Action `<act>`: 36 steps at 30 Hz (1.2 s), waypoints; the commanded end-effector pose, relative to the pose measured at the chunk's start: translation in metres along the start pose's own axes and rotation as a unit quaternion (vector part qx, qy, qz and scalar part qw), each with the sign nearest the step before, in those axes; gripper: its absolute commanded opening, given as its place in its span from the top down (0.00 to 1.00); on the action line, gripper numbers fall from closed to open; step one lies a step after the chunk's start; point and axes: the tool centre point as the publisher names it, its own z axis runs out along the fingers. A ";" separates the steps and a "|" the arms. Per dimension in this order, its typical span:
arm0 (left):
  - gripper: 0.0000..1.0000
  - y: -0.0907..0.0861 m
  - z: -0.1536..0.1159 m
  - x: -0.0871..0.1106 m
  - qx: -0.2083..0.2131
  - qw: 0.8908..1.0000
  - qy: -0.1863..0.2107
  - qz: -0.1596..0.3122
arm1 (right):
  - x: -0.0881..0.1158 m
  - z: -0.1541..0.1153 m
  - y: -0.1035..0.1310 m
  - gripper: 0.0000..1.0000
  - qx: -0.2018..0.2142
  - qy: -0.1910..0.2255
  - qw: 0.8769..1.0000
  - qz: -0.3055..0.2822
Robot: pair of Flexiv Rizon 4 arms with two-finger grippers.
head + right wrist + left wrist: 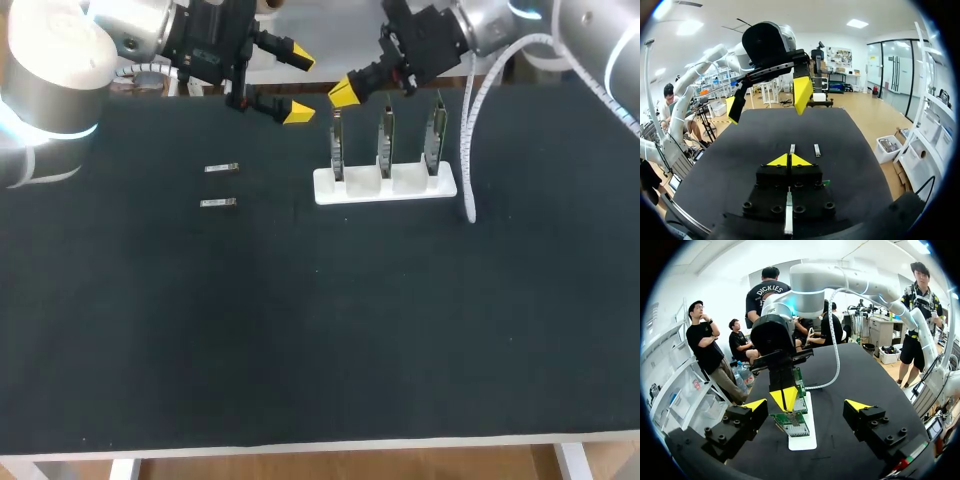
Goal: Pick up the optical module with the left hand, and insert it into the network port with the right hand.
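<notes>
Two small silver optical modules [221, 168] [217, 203] lie flat on the black mat, left of centre. In the right wrist view the modules [792, 148] [817, 150] lie on the mat ahead of my right gripper [788, 160]. My left gripper [298, 85] hovers open above the table's back, right of the modules, with nothing between its fingers. My right gripper [345, 92] is shut, tips together and empty, at the top end of the leftmost of three upright green boards [386, 145] in a white stand [385, 186]. From the left wrist view, the boards [795, 422] stand ahead of my left gripper [806, 405].
A white ribbed cable [468, 150] hangs from my right arm down to the mat beside the stand. The black mat [320, 330] reaches to the table's front edge.
</notes>
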 end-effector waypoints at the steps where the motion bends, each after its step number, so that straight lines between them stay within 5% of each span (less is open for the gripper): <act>1: 0.00 0.001 0.000 -0.001 0.001 1.000 0.002 0.000 | 0.001 0.001 -0.013 1.00 -0.027 0.000 1.000 0.002; 26: 0.00 0.001 0.000 -0.001 0.001 1.000 0.002 0.000 | 0.010 0.008 -0.014 1.00 -0.033 -0.005 0.999 0.013; 36: 0.00 0.001 0.000 -0.001 0.001 1.000 0.002 0.000 | -0.022 -0.009 -0.014 1.00 -0.012 -0.017 0.999 -0.031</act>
